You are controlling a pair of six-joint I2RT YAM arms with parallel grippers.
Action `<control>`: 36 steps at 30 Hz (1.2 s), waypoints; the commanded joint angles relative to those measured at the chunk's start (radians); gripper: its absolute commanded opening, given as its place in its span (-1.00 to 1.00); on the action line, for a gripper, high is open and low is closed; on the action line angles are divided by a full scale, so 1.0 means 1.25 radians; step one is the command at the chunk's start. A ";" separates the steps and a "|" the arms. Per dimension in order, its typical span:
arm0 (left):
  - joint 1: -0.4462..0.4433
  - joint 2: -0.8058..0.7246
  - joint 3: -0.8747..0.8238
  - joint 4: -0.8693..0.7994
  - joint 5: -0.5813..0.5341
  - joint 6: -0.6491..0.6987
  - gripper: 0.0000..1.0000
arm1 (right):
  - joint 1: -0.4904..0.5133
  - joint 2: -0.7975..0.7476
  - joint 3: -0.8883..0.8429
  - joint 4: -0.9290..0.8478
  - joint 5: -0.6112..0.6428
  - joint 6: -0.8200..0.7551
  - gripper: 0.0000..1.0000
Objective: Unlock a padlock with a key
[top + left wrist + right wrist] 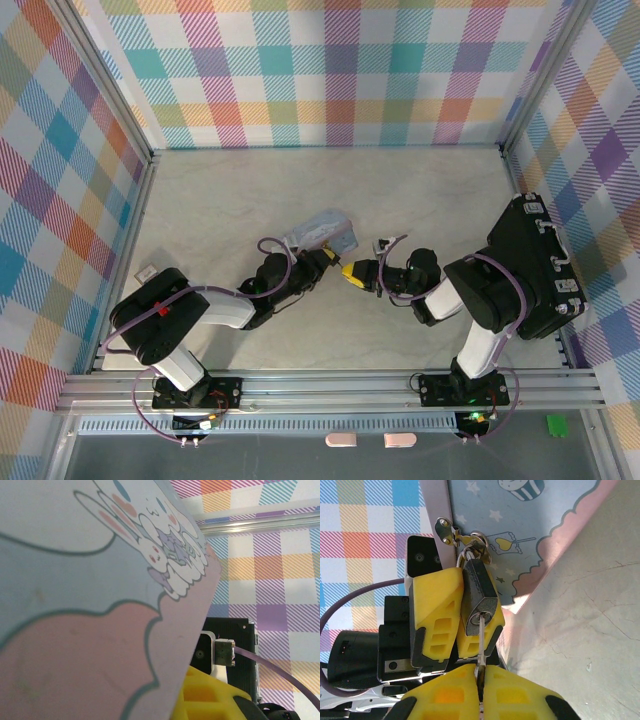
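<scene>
In the right wrist view the padlock (479, 597) hangs at centre frame, its silver shackle looped through a small metal hasp (451, 532) on the edge of the pale blue cartoon-printed tin (530, 525), keyhole end pointing down. The key (481, 640) runs straight up from the bottom of the frame, its tip in the keyhole. The right claw (480, 677) is pressed together on the key's lower end, yellow fingers meeting around it. Just left of and behind the padlock, the left claw (457, 625) is closed almost fully, apparently pinching the padlock's body. From above, the two claws meet nose to nose at mid-frame, the left claw (325, 258) holding the padlock with the tin (318, 232) tilted above the pale surface (300, 190) and the right claw (358, 270) just to its right. A big black case (535, 265) sits at the right edge of the surface. The left wrist view is mostly the tin's (75, 605) printed face.
</scene>
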 commanded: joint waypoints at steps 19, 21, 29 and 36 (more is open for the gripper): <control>-0.055 -0.010 -0.005 0.122 0.018 -0.029 -1.00 | -0.021 0.005 -0.024 -0.005 0.152 0.017 -0.88; -0.054 -0.008 -0.005 0.121 0.017 -0.029 -1.00 | -0.021 0.004 -0.023 -0.005 0.154 0.016 -0.88; -0.058 0.003 0.008 0.127 0.023 -0.030 -1.00 | -0.021 0.003 0.002 -0.005 0.133 0.028 -0.91; -0.060 0.017 0.018 0.140 0.031 -0.031 -1.00 | -0.011 -0.027 0.018 -0.004 0.100 0.059 -1.00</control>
